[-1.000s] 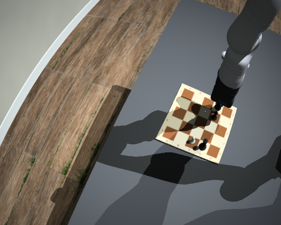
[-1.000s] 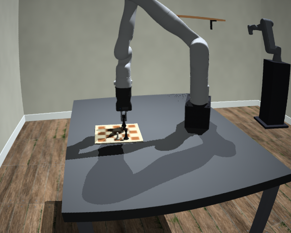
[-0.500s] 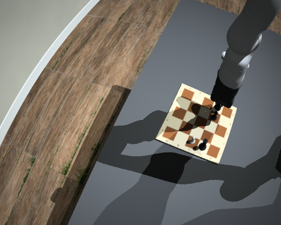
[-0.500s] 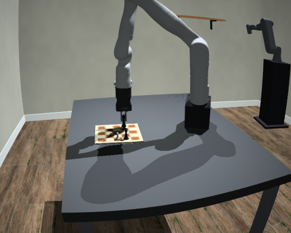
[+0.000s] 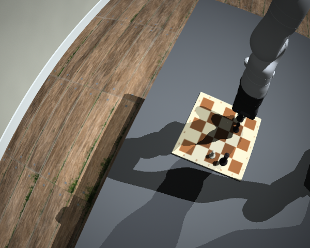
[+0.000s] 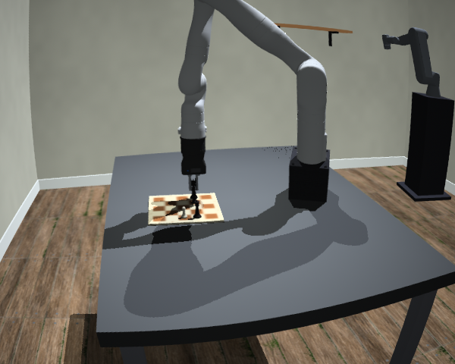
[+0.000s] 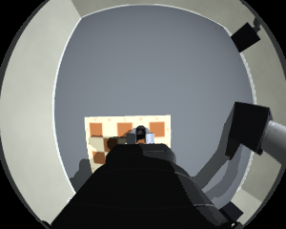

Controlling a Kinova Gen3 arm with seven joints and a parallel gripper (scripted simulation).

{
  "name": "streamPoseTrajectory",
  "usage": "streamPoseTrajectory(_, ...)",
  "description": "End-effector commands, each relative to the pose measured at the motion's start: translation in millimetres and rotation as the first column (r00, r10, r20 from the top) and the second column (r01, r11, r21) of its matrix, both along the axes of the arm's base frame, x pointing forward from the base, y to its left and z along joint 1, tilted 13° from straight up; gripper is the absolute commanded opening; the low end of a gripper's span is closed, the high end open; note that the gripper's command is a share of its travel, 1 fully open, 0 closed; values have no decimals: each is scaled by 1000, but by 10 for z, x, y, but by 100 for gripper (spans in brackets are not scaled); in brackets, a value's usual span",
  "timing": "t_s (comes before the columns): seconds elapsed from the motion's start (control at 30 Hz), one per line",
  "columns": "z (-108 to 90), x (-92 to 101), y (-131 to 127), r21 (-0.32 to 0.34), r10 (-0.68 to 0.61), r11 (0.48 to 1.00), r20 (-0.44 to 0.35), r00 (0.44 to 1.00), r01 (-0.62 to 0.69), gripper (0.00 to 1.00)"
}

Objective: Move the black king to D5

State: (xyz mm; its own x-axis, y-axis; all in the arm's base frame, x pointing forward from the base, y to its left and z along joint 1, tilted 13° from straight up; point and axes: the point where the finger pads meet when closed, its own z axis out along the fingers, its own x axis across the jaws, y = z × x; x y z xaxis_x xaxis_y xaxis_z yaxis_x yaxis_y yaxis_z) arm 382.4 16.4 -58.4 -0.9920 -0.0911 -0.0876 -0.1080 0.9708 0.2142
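Observation:
A small chessboard (image 5: 217, 136) with cream and brown squares lies on the dark table; it also shows in the exterior view (image 6: 184, 208) and in the wrist view (image 7: 127, 135). My gripper (image 5: 238, 120) points straight down over the board's far right part and is shut on the black king (image 5: 236, 127), gripping its top. The king hangs upright, low over the board, also seen in the exterior view (image 6: 194, 193). Whether its base touches the board I cannot tell. A white pawn (image 5: 212, 154) and a black piece (image 5: 223, 159) stand near the board's front edge.
The arm's dark base block (image 6: 309, 177) stands on the table to the right of the board. A second dark pedestal with an arm (image 6: 428, 129) stands on the floor at far right. The arm's shadows fall over the board and table.

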Motion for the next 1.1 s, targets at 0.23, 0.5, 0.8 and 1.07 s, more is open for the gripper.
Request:
streamPoseTrajectory(0.23, 4, 5, -2, 0, 0, 1000, 1, 1000, 0, 0)
streamPoseTrajectory(0.5, 4, 5, -2, 0, 0, 1000, 1, 1000, 0, 0)
streamPoseTrajectory(0.8, 4, 5, -2, 0, 0, 1000, 1, 1000, 0, 0)
streamPoseTrajectory(1.07, 4, 5, -2, 0, 0, 1000, 1, 1000, 0, 16)
